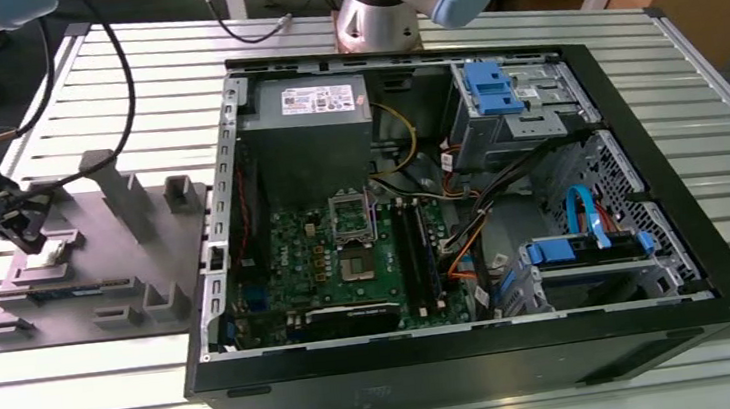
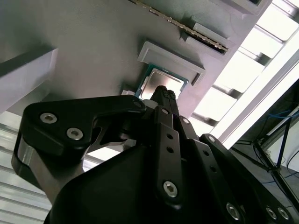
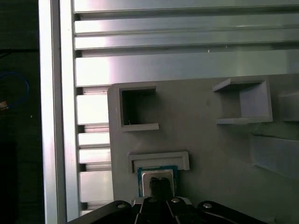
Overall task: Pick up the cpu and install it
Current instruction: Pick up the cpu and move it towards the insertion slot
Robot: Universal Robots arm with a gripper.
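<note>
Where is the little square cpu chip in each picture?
Exterior view: the cpu lies on the grey tray at the exterior view's left, under the gripper.
Second wrist view: it lies just past the fingertips, beside the tray's raised lip.
First wrist view: also just past the fingertips, beside that lip.
Shared landmark: the raised lip.

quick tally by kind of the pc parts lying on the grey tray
small flat square silvery-grey cpu: 1
long thin dark memory stick: 1
total on the grey moulded tray: 2
</note>
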